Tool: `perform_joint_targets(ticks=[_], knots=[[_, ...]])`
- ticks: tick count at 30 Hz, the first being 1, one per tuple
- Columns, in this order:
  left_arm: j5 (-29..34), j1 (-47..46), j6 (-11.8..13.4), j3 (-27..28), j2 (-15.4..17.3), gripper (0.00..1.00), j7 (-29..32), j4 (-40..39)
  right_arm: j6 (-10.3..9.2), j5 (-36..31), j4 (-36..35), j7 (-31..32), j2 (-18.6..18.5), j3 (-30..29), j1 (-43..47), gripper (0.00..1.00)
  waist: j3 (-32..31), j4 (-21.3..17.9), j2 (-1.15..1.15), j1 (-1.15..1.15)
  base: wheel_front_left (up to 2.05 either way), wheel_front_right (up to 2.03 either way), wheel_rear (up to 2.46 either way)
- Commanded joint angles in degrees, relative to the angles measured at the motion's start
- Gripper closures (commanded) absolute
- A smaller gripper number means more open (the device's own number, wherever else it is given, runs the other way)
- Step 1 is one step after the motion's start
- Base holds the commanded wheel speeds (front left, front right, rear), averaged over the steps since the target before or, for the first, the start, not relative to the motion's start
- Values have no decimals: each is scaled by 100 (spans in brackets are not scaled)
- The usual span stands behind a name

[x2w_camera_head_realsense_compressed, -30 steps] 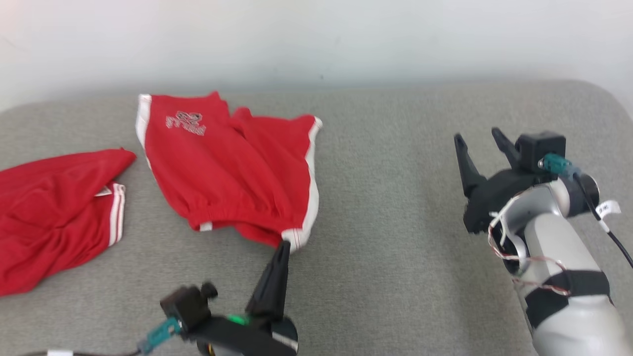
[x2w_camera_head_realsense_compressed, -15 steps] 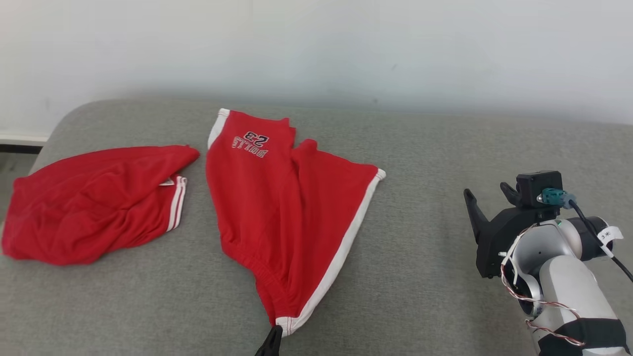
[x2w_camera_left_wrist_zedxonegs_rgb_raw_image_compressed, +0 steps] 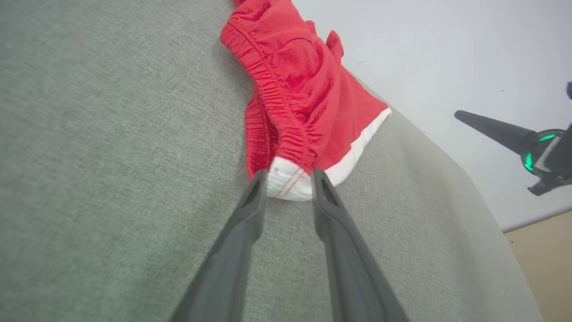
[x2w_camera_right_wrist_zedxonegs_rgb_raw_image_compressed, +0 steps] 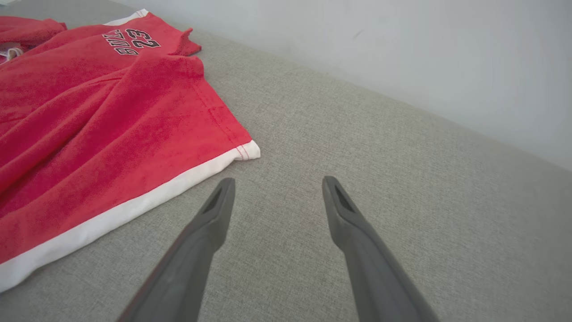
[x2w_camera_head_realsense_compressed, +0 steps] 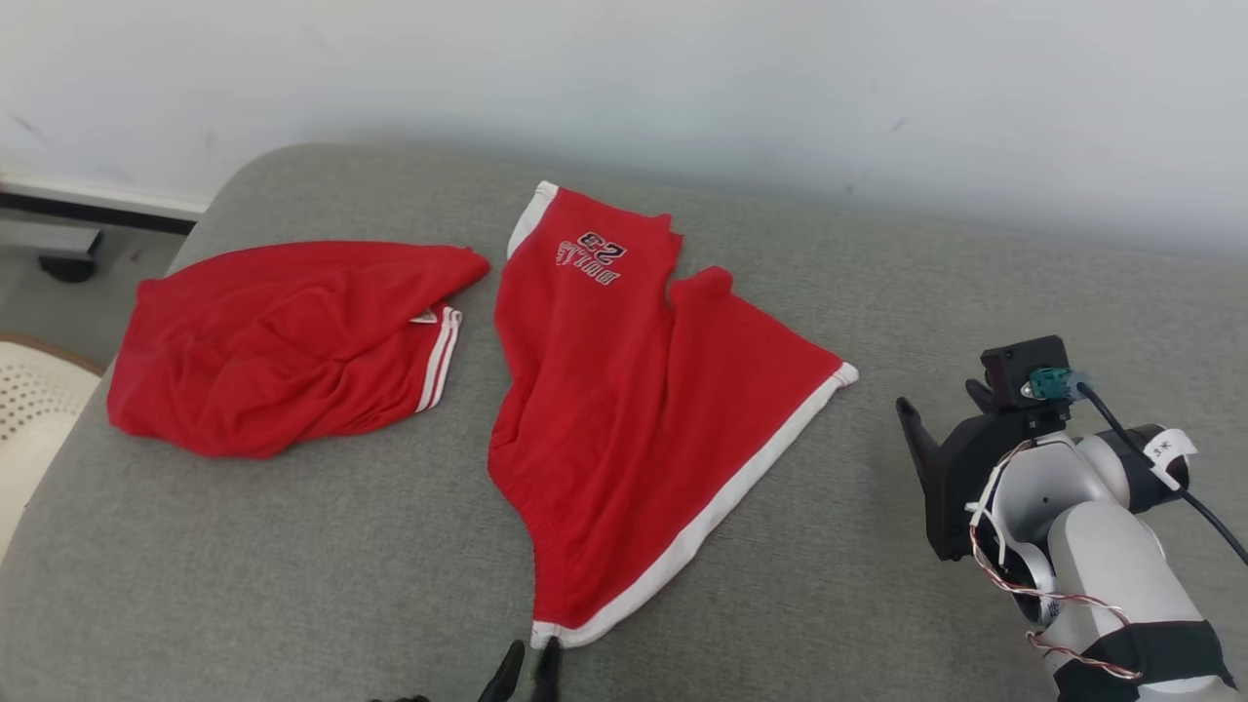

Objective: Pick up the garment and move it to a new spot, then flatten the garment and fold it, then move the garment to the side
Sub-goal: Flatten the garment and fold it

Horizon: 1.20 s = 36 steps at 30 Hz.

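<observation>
The garment (x2w_camera_head_realsense_compressed: 634, 409) is a pair of red shorts with white trim and a printed number, spread on the grey cushion. One white-hemmed corner is drawn out toward the near edge. My left gripper (x2w_camera_head_realsense_compressed: 528, 668) sits at that corner. In the left wrist view my left gripper (x2w_camera_left_wrist_zedxonegs_rgb_raw_image_compressed: 289, 179) has its jaws slightly parted, with the garment's (x2w_camera_left_wrist_zedxonegs_rgb_raw_image_compressed: 304, 89) white hem lying between the tips. My right gripper (x2w_camera_head_realsense_compressed: 938, 398) hovers open to the right of the shorts. In the right wrist view my right gripper (x2w_camera_right_wrist_zedxonegs_rgb_raw_image_compressed: 276, 181) holds nothing, and the garment (x2w_camera_right_wrist_zedxonegs_rgb_raw_image_compressed: 89, 134) lies just left of it.
A second red garment (x2w_camera_head_realsense_compressed: 283, 341) lies crumpled to the left of the shorts. The grey cushion (x2w_camera_head_realsense_compressed: 877, 292) backs onto a pale wall. A white perforated object (x2w_camera_head_realsense_compressed: 29, 409) stands beyond the cushion's left edge. Bare cushion stretches to the right of the shorts.
The head camera has swung, shifting the whole picture. The shorts' near corner has been drawn out toward the front edge. My left gripper's jaws have gone from shut to slightly parted.
</observation>
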Motion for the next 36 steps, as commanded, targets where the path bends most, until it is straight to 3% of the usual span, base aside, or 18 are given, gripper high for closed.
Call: perform_joint_targets(ticks=[1, 12, 16, 22, 23, 26, 27, 28, 36], knots=[[45, -76, -53, -59, -31, 0, -24, 78, 3, 83, 39, 37, -37, 53, -63, 0, 105, 185, 0, -1, 0, 0, 0], [850, -615, -132, -451, 251, 0, -17, 669, 3, 381, 125, 193, -572, 493, -282, 0, 292, 439, 0, -1, 0, 0, 0], [1338, -976, -171, -781, 416, 0, 23, 890, 3, 431, 248, 143, -631, 560, -425, 0, 369, 451, 0, -1, 0, 0, 0], [1458, -1263, -243, -1069, 471, 2, 110, 1123, 3, 480, 334, 87, -631, 616, -539, 0, 452, 382, 0, -1, 0, 0, 0], [1443, -1300, -235, -1083, 478, 23, 97, 1151, 3, 484, 353, 80, -630, 619, -557, 0, 460, 368, 0, -1, 0, 0, 0], [1388, -1323, -255, -1124, 503, 66, 75, 1185, 3, 497, 412, 35, -636, 622, -554, 0, 465, 335, 0, -1, 0, 0, 0], [1376, -1329, -262, -1145, 516, 93, 69, 1190, 3, 498, 429, 31, -630, 625, -545, 0, 463, 326, 0, -1, 0, 0, 0], [1359, -1326, -267, -1183, 529, 100, 66, 1199, 3, 496, 447, 23, -622, 625, -540, 0, 458, 318, 0, -1, 0, 0, 0], [1249, -1324, -291, -1360, 601, 100, 54, 1227, 3, 504, 663, 87, -608, 648, -628, 0, 428, 339, 0, -1, 0, 0, 0]])
